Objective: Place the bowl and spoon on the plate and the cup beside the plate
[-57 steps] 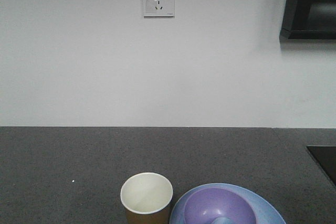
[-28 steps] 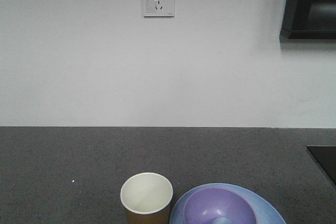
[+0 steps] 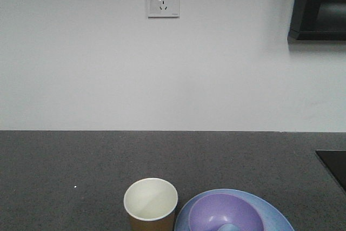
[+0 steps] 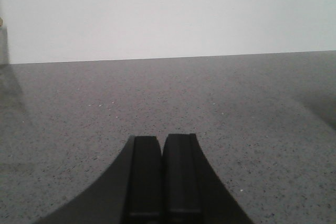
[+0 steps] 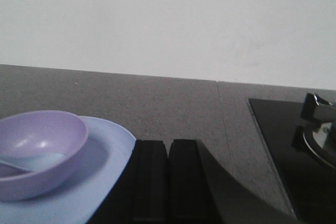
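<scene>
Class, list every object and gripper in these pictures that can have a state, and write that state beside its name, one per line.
cup: upright, empty, beside the plate
plate: flat on the counter, carrying the bowl
bowl: upright on the plate, spoon inside
spoon: lying in the bowl
left gripper: shut, holding nothing
right gripper: shut, holding nothing, beside the plate

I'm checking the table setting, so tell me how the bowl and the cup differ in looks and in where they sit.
The bowl is lavender purple; the cup is brown outside and cream-white inside. The bowl is wide and low, the cup taller and narrower. The bowl sits on the light blue plate with the spoon lying in it; the cup stands empty on the grey counter, just beside the plate. Both are round, upright and open-topped.
</scene>
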